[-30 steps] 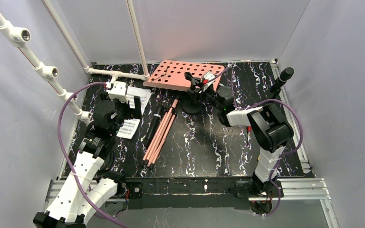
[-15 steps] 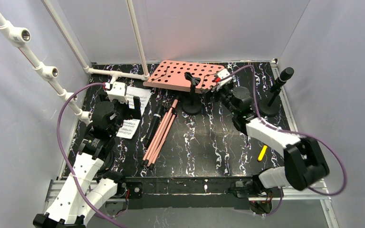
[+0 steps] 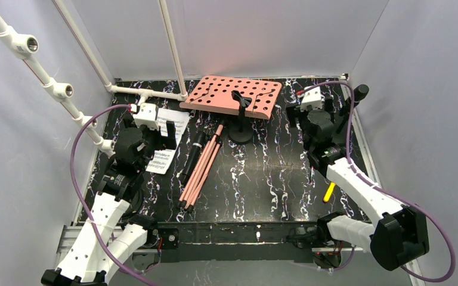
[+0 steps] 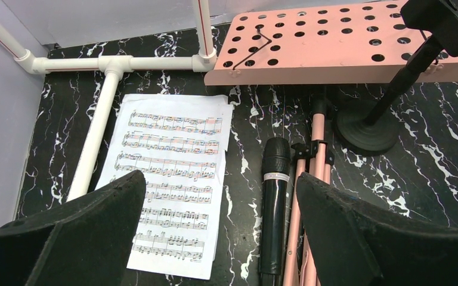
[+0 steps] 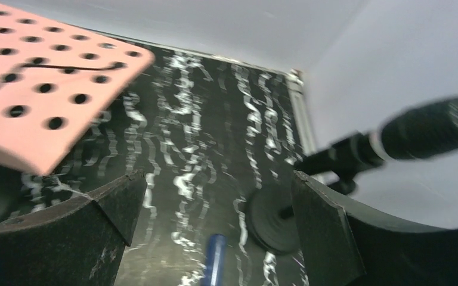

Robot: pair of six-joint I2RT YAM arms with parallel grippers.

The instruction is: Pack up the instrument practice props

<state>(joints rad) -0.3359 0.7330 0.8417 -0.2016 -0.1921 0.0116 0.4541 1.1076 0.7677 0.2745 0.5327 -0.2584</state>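
Black and thin, the standing microphone [image 5: 429,128] leaned just past the right pincer [image 5: 214,196], whose fingers were wide apart and held nothing. Its round base [image 5: 271,217] sat low in front of that pincer. The stand looked stiff and tippy, so the thin pole above the base seemed the best place to grab. The left pincer [image 4: 220,196] was wide apart too, with the floppy music page [image 4: 173,179] and a lying microphone [image 4: 273,202] under it.
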